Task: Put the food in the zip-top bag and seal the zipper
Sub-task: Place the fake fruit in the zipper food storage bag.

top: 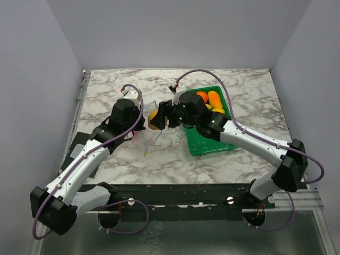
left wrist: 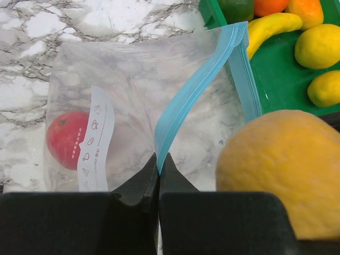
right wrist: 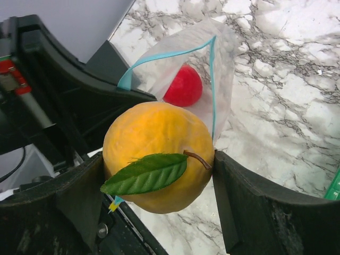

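1. Nearest the lens, in the right gripper (right wrist: 159, 186): an orange (right wrist: 154, 138) with a green leaf (right wrist: 146, 172), squeezed from both sides. Jaws spread as wide as the fruit, fingertips hidden behind it.
2. Just beyond that grip: the bag (right wrist: 223, 58), mouth gaping toward the orange, with a red piece (right wrist: 183, 86) inside, its lower edge hidden by the fruit.
3. Left gripper (left wrist: 159, 164): jaws pressed together, pinching the zipper (left wrist: 196, 90) on one lip of the mouth. Nothing of the gripper but black finger bodies and tips in its own view.
4. Left of that pinch, seen through the clear film: the red piece, touching a white label (left wrist: 98, 141).
5. Right of the pinch: the orange, close and out of focus, cut off by the frame edge.
6. Beyond the pinch, to the right: a green tray (left wrist: 276, 79) holding a banana (left wrist: 271, 26) and two lemons (left wrist: 319, 47). A dark green piece (left wrist: 236, 8) and more oranges (left wrist: 271, 5) there too, cut off at the top edge.
7. From above: both grippers nose to nose with the orange between. Bag hard to make out beneath them.
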Motion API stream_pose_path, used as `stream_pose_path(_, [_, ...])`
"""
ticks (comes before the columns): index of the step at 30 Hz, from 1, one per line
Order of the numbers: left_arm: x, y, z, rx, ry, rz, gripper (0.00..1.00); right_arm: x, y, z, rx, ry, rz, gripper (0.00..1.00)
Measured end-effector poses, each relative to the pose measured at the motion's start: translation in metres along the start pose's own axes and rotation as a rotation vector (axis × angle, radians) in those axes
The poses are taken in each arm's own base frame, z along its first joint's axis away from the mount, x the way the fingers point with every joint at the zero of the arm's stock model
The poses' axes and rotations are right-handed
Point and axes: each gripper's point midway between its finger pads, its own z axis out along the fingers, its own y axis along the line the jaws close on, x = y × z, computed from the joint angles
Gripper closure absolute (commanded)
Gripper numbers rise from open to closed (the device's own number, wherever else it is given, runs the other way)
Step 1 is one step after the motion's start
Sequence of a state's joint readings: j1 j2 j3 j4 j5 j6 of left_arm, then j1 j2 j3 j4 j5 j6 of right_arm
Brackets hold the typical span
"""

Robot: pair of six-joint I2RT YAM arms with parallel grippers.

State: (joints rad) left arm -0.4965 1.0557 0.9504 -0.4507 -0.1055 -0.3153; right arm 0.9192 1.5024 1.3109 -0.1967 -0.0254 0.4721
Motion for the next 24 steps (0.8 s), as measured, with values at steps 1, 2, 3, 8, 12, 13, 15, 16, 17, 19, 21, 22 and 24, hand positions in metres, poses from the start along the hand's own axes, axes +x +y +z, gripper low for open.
stream_pose_path(1, [-0.001, 0.0, -0.001, 0.001, -0.003, 0.0, 1.0, 0.002, -0.001, 0.004, 0.011, 0.009, -0.004, 0.67])
stream_pose_path(2, [-0.002, 0.0, -0.002, 0.003, -0.007, 0.0, 1.0, 0.003, -0.002, 0.009, 0.02, 0.015, -0.005, 0.66])
stream_pose_path(3, [-0.002, 0.0, -0.002, 0.003, -0.009, 0.0, 1.0, 0.006, -0.003, 0.013, 0.03, 0.022, -0.006, 0.66])
stream_pose_path(8, [-0.005, -0.001, -0.006, 0.009, -0.024, 0.001, 1.0, 0.026, -0.015, 0.03, 0.096, 0.074, -0.015, 0.59])
stream_pose_path(12, [-0.006, -0.001, -0.009, 0.012, -0.032, 0.003, 1.0, 0.039, -0.025, 0.036, 0.142, 0.106, -0.022, 0.47])
stream_pose_path(13, [-0.006, -0.001, -0.009, 0.012, -0.033, 0.002, 1.0, 0.04, -0.026, 0.037, 0.15, 0.109, -0.023, 0.42])
stream_pose_path(15, [-0.007, -0.001, -0.01, 0.013, -0.035, 0.003, 1.0, 0.042, -0.028, 0.037, 0.162, 0.116, -0.025, 0.34])
stream_pose_path(16, [-0.007, -0.001, -0.01, 0.013, -0.035, 0.003, 1.0, 0.043, -0.029, 0.037, 0.165, 0.118, -0.026, 0.28])
stream_pose_path(17, [-0.006, -0.001, -0.01, 0.013, -0.035, 0.003, 1.0, 0.044, -0.029, 0.037, 0.167, 0.119, -0.027, 0.24])
stream_pose_path(19, [-0.006, -0.001, -0.01, 0.013, -0.036, 0.002, 1.0, 0.044, -0.028, 0.037, 0.169, 0.118, -0.029, 0.18])
stream_pose_path(21, [-0.006, -0.001, -0.01, 0.013, -0.036, 0.002, 1.0, 0.045, -0.028, 0.037, 0.17, 0.118, -0.031, 0.14])
stream_pose_path(22, [-0.006, -0.001, -0.01, 0.013, -0.036, 0.002, 1.0, 0.045, -0.027, 0.037, 0.17, 0.118, -0.032, 0.12])
stream_pose_path(24, [-0.006, -0.001, -0.01, 0.013, -0.036, 0.002, 1.0, 0.046, -0.026, 0.037, 0.169, 0.118, -0.034, 0.05])
